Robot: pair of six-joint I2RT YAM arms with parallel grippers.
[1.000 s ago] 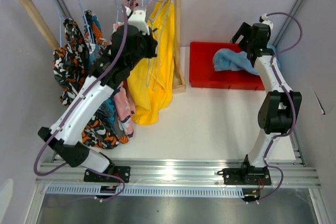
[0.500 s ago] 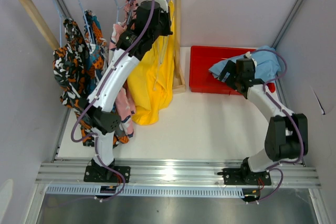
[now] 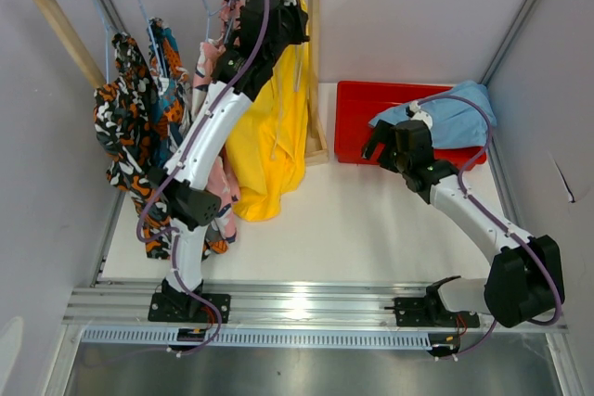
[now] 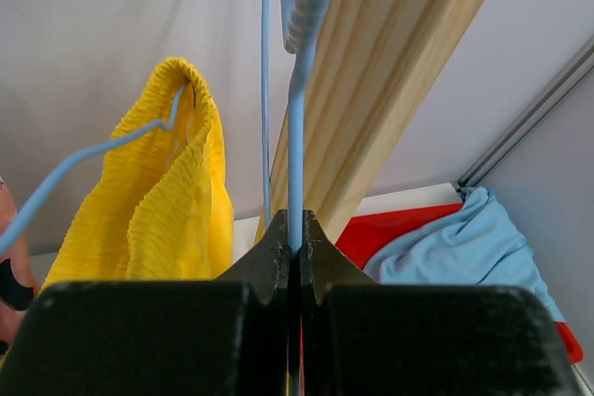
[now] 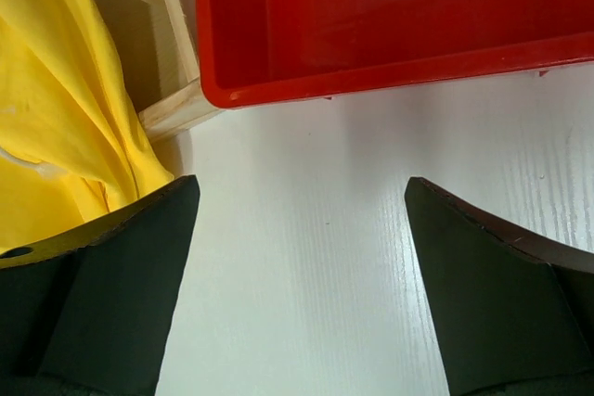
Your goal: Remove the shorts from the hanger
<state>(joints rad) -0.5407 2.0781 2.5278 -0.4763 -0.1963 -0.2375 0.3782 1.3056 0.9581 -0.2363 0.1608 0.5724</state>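
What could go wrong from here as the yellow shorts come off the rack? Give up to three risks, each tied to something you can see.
1. The left gripper pinches only a thin hanger wire, which could slip or twist when pulled.
2. That wire runs right beside the wooden post, so it might snag there.
3. The right gripper is open over the table, away from the yellow shorts, which might drop unsupported.

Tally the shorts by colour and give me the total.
Light blue shorts: 1
Yellow shorts: 1
Pink print shorts: 1
Teal-orange print shorts: 1
Orange-black-white print shorts: 1
Total: 5
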